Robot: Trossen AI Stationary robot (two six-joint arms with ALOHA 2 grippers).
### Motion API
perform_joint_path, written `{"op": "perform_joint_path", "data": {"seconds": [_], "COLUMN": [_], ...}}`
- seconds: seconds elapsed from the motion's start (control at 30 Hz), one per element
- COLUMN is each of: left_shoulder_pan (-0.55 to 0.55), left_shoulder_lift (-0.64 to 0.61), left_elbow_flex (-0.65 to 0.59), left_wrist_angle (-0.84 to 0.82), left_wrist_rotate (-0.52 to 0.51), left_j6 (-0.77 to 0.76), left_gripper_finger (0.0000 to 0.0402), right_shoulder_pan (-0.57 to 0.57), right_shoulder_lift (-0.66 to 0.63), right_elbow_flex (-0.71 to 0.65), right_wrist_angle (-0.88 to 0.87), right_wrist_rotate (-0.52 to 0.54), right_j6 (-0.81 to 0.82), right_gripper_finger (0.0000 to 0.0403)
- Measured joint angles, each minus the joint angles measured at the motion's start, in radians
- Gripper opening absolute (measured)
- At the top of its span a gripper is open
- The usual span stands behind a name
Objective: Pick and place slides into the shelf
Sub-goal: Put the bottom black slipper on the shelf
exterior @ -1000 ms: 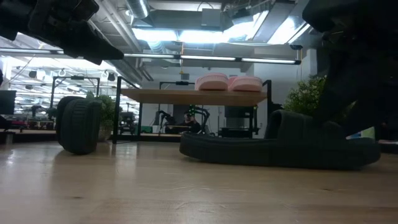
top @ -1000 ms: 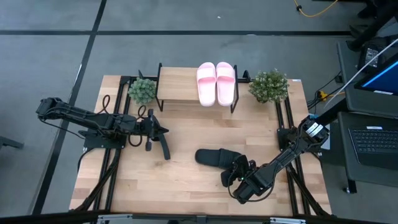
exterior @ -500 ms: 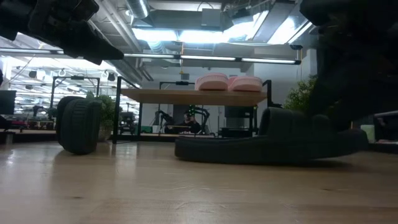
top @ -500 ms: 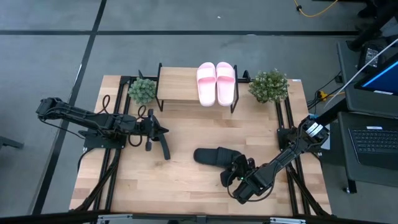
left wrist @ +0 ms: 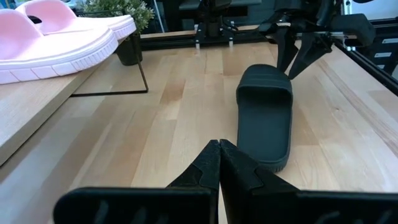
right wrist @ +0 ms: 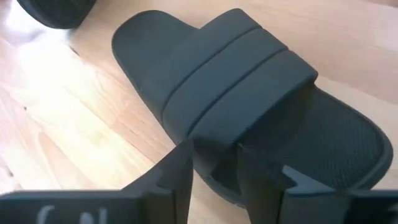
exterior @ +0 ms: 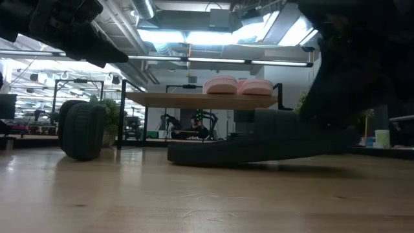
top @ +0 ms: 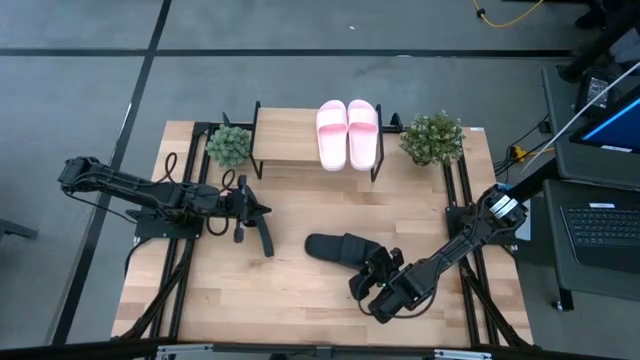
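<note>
One black slide (top: 338, 247) lies mid-table and tips with its heel end (exterior: 187, 155) on the wood and its toe end raised. My right gripper (top: 374, 266) is closing on it from the near right. The other black slide (top: 265, 240) stands on its side edge (exterior: 83, 129) beside my left gripper (top: 262, 211), which is shut (left wrist: 219, 148) and hovers above the table. Two pale pink slides (top: 347, 133) lie side by side on the right half of the shelf (top: 288, 140). My right gripper holds the black slide at the near end of its strap (right wrist: 208, 140), where the strap meets the sole's side. The strap's edge sits between the two fingers (right wrist: 179, 171), which come slanting from the table's near right. The toe end is lifted and the heel end rests on the table.
Small potted plants stand at the shelf's left end (top: 229, 145) and right end (top: 432, 137). The shelf's left half is bare plank. Black frame rails run along both table sides. A laptop and monitor sit off the table's right edge.
My right gripper has moved toward the table's left and slightly up, taking the black slide along. The slide has slid leftward, and its toe end has lifted off the wood while the heel end stays down.
</note>
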Motion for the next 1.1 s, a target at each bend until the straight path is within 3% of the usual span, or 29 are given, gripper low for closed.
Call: {"op": "perform_joint_path", "data": {"seconds": [0.1,0.27,0.7,1.1], "left_shoulder_pan": [0.000,0.000,0.000,0.000], "left_shoulder_lift": [0.000,0.000,0.000,0.000], "left_elbow_flex": [0.000,0.000,0.000,0.000], "left_wrist_angle": [-0.001,-0.001,-0.001,-0.001], "left_wrist_rotate": [0.000,0.000,0.000,0.000], "left_j6": [0.000,0.000,0.000,-0.001], "left_gripper_finger": [0.0000,0.0000,0.0000,0.0000], "right_shoulder_pan": [-0.010,-0.020,-0.023,-0.039], "right_shoulder_lift": [0.000,0.000,0.000,0.000], "right_elbow_flex": [0.000,0.000,0.000,0.000], "right_wrist_angle": [0.023,0.015,0.007,0.020], "right_wrist_rotate": [0.000,0.000,-0.004,-0.084], "right_j6": [-0.049,-0.075,-0.123,-0.086], "right_gripper_finger": [0.0092,0.0012,0.0002,0.0006]}}
